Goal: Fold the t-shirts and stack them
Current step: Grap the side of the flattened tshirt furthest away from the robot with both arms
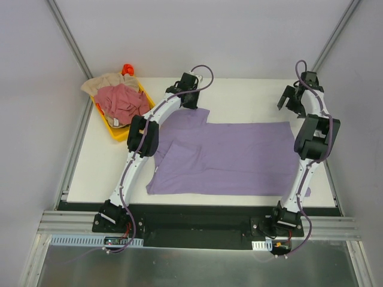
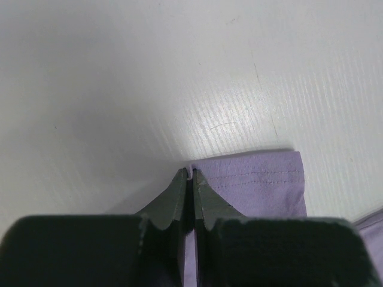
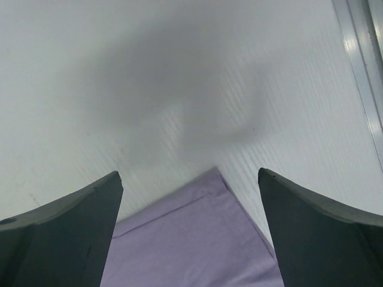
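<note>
Our left gripper (image 2: 190,178) clamps the hem of the lavender-purple cloth t-shirt (image 1: 239,158). We see the right gripper (image 3: 190,174) wide open over its corner.

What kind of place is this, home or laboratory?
Probably a laboratory robot cell: a left arm and a right arm mounted on an aluminium frame, plain grey walls enclosing a white table.

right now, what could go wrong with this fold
1. The left hand seems to pinch only the very edge of the sleeve hem of the lavender shirt, so the cloth may slip out when lifted.
2. The right hand hangs open above a shirt corner, holding nothing; a pull from one side alone could drag or bunch the spread cloth.
</note>
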